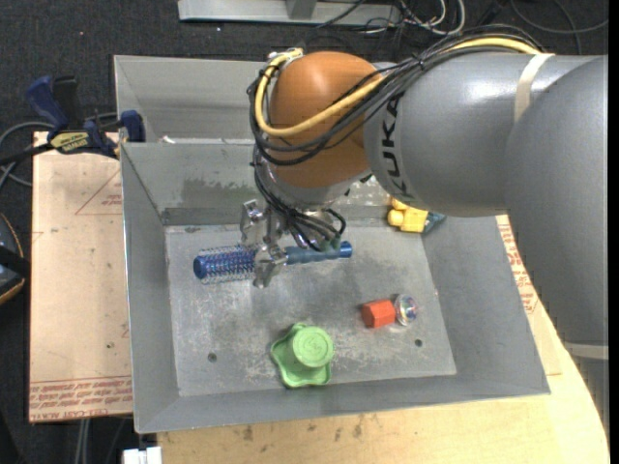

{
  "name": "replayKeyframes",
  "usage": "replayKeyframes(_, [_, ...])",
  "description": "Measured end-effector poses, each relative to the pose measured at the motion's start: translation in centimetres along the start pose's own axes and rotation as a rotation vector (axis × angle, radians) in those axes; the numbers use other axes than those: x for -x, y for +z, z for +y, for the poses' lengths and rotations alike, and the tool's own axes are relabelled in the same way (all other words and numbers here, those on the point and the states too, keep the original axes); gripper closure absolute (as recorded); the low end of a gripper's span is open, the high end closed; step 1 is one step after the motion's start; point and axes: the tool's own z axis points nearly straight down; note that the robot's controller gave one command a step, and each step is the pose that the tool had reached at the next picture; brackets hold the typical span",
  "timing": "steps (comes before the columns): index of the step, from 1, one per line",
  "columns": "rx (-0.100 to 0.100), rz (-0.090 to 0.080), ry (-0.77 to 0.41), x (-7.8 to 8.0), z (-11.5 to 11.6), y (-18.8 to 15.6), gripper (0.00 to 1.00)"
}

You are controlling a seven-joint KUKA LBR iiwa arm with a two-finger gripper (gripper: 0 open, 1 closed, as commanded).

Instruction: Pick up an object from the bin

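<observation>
My gripper (259, 247) hangs low over the middle of the bin floor, under the orange wrist cover. It stands open, with one metal finger on the far side and one on the near side of a blue hairbrush (224, 264). The brush lies flat and crosswise, its bristled head to the left and its handle running right past the fingers. The fingers straddle it where head meets handle, and part of the handle is hidden behind them.
A green flower-shaped lid (302, 357) lies near the front wall. A small red block with a silver cap (385, 313) sits right of centre. A yellow piece (407, 217) rests against the back right slope, under the arm.
</observation>
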Motion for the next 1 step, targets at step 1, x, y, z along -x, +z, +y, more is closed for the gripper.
replayKeyframes(1, [0.000,0.002,0.001,0.08,0.03,-2.00,1.00])
